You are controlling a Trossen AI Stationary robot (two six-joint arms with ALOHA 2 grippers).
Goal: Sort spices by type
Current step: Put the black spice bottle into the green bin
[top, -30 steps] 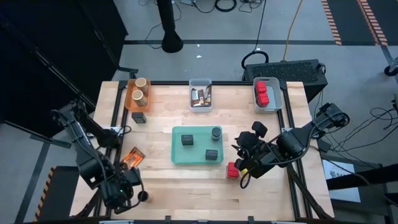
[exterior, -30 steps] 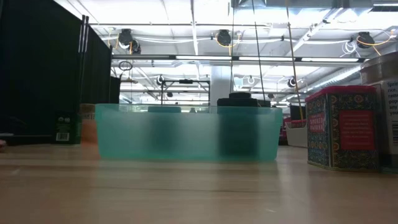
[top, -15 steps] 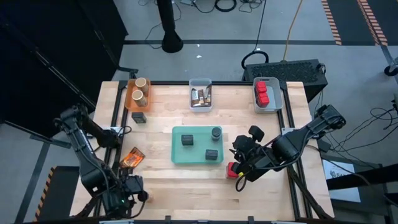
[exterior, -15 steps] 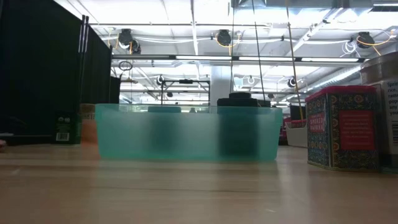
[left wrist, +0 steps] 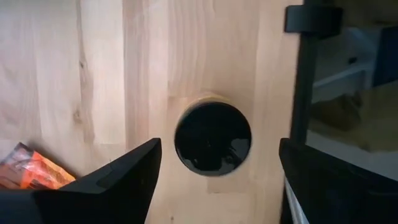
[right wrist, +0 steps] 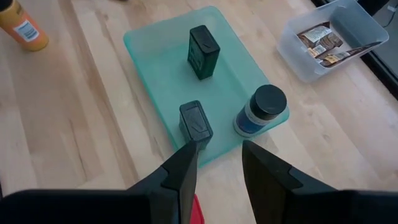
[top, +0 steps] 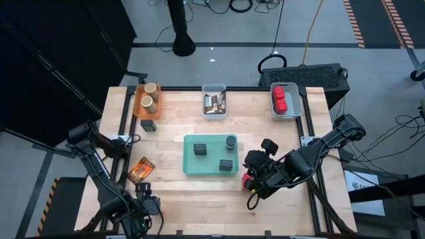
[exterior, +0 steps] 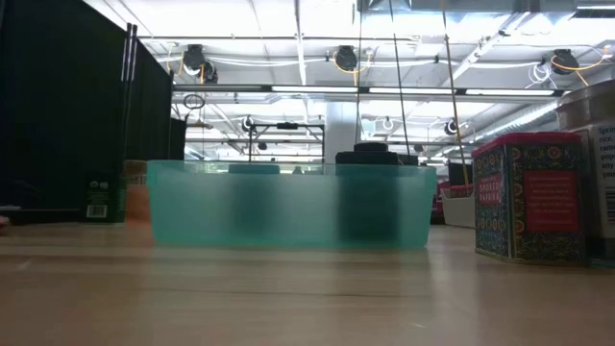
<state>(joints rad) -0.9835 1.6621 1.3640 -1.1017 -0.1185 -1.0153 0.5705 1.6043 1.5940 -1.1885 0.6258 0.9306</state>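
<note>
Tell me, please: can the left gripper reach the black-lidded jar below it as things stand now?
Probably yes. The left gripper hangs over the black-lidded jar near the table edge, its fingers spread wide to either side. Nothing lies between them; the orange packet sits off to one side.

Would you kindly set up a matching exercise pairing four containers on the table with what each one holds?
Containers:
1. Orange bin
2. Clear bin
3. Grey bin
4. Teal tray

Contents:
A. Red cubes
B. Dark jar and two dark blocks
C. Tan round jars
D. Brown printed packets

Pairs: 1-C, 2-D, 3-A, 4-B
</note>
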